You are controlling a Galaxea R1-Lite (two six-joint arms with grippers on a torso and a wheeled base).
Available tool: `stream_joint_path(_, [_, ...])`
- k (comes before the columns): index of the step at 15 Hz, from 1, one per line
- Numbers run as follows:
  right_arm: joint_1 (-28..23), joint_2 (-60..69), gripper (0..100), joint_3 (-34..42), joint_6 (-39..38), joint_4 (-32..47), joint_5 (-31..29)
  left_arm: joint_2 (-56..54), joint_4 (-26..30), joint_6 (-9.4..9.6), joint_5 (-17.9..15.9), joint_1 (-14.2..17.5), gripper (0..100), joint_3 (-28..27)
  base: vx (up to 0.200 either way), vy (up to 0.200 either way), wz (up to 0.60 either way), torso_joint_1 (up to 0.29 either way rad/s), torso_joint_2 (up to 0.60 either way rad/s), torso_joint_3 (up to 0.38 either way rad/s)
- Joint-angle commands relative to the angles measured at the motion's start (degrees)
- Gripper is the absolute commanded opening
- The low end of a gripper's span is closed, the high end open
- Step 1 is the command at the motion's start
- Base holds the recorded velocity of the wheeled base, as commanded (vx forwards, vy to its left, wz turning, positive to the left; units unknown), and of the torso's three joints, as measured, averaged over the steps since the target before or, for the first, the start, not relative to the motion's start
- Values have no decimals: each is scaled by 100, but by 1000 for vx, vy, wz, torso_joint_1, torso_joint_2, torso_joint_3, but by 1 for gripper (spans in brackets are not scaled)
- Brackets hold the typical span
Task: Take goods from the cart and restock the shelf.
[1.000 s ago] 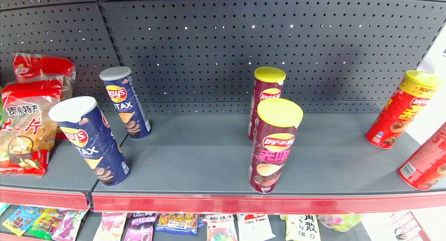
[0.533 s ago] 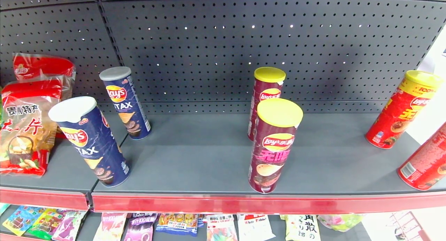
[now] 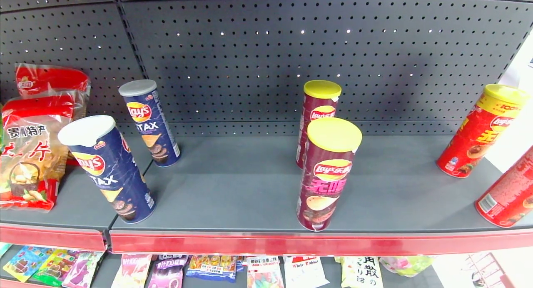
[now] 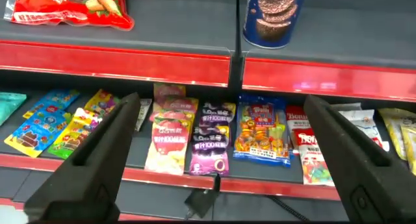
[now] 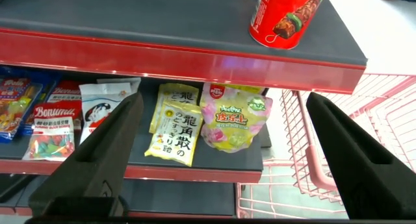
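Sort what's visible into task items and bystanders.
Job: shelf, pink cart, blue cans, maroon cans, red cans, left end effector and right end effector, both open, empty.
Lying about: red snack bags, packets on the lower shelf.

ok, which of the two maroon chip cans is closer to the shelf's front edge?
The front maroon can, standing near the red shelf lip; the other maroon can stands behind it, toward the pegboard.

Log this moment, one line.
left gripper open, empty | right gripper open, empty | chip cans standing on shelf | pink cart at shelf's right end
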State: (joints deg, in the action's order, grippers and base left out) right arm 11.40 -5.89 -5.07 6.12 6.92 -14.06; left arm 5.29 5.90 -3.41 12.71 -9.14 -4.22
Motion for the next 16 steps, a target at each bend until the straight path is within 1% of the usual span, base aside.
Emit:
stream_joint_path(1, [3,0,100,-3,3,2,-1,33,-1,-1,3,0,100,0,0,0,0,0,0,0])
stream_joint_path(2, [3,0,100,-3,3,2,-1,33,-1,7,3,0,100,0,0,0,0,0,0,0])
stream_joint_path(6, [3,0,100,-3,3,2,-1,33,-1,7,3,0,100,0,0,0,-600,-1,0,0])
stream_joint_path(14, [3,0,100,59,-41,-77,52,33,-1,7,3,0,100,9,0,0,0,0,0,0])
stream_joint_path(15, [3,0,100,120,-155,-183,52,33,-1,25,12,0,100,9,0,0,0,0,0,0])
stream_joint_path(16, [3,0,100,279,-375,-534,52,33,-1,78,3,0,100,9,0,0,0,0,0,0])
